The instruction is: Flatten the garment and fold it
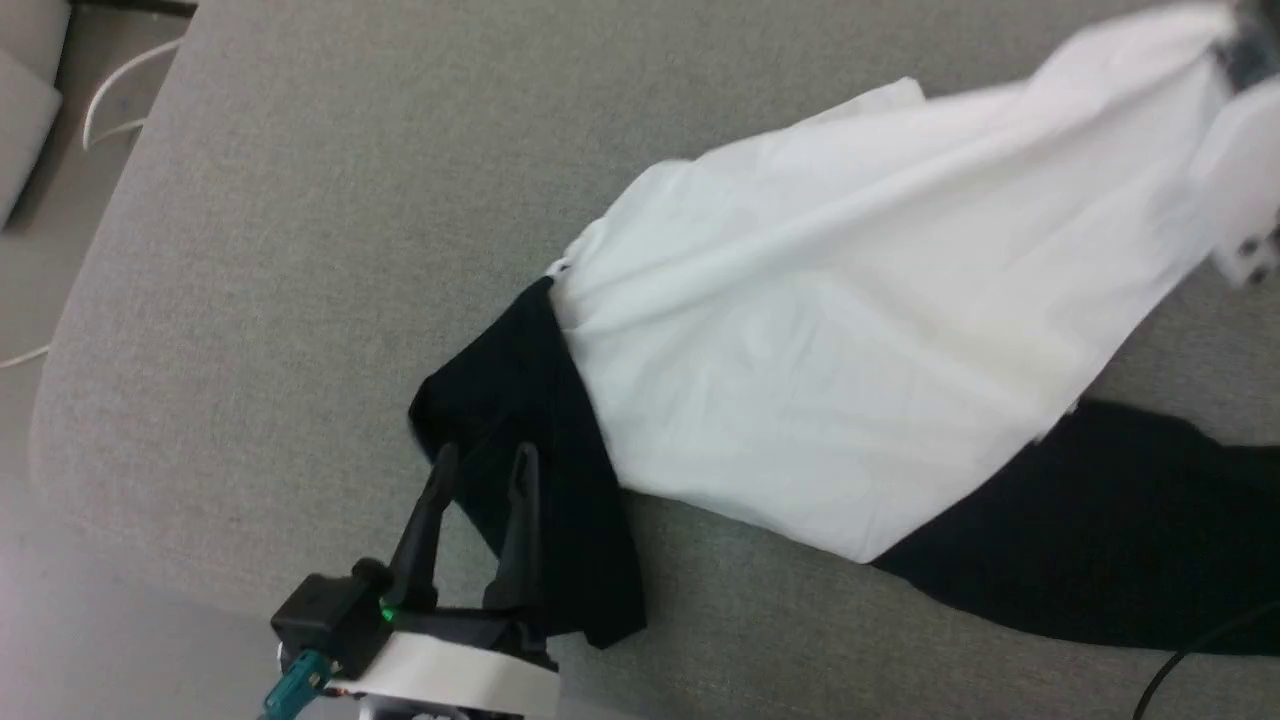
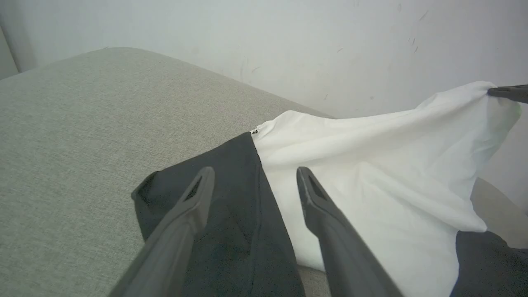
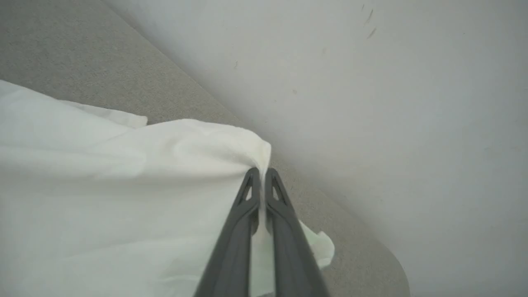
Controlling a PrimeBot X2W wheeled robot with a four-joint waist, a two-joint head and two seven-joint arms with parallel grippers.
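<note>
The right tool (image 3: 261, 171) is clenching the garment's (image 1: 820, 370) white edge, holding it raised above the grey counter (image 1: 250, 250). The left tool (image 1: 486, 452) is hovering released over the black sleeve (image 1: 540, 400); open counter is lying to its left.

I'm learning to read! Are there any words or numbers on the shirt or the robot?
There is no text to read anywhere.
The garment is plain white and black, with no print.
The left gripper has a green light behind it but no label.
The grey surface has no writing.
</note>
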